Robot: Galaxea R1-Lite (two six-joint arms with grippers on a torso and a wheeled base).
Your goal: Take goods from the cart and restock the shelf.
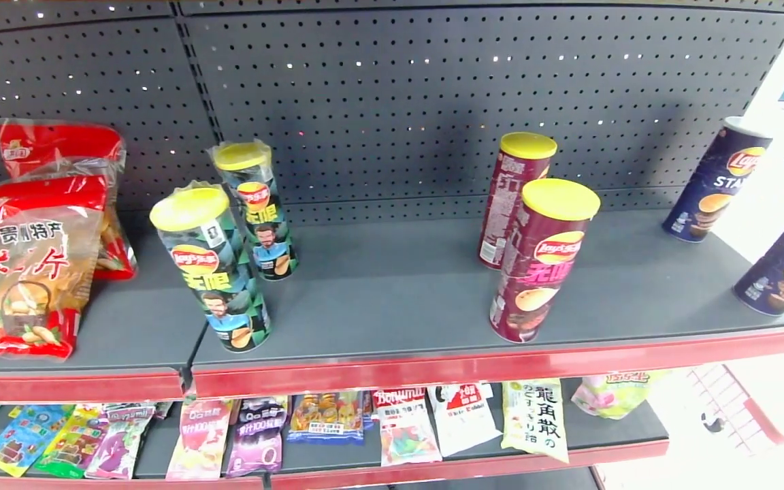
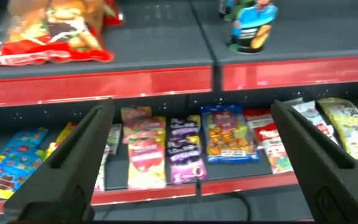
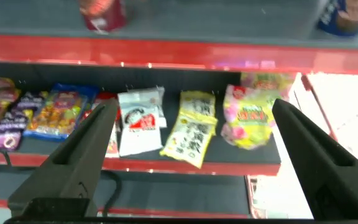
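Note:
On the dark shelf (image 1: pixel 405 286) stand two green chip cans with yellow lids (image 1: pixel 214 265) (image 1: pixel 257 207), two maroon chip cans (image 1: pixel 540 258) (image 1: pixel 513 197) and two dark blue cans (image 1: pixel 713 182) (image 1: pixel 783 262) at the right end. Red snack bags (image 1: pixel 31 262) lean at the left. My left gripper (image 2: pixel 191 165) is open and empty, hanging below the shelf's red front edge (image 2: pixel 98 87), facing the lower shelf's packets (image 2: pixel 185 149). My right gripper (image 3: pixel 188 165) is open and empty too, facing the lower shelf's white and yellow packets (image 3: pixel 191 127).
A wide bare stretch of shelf lies between the green and maroon cans. The lower shelf (image 1: pixel 610 425) holds several snack packets (image 1: pixel 405 425). Black pegboard (image 1: pixel 399 88) backs the shelf. Bright floor lies beyond the shelf's right end (image 1: pixel 773 401).

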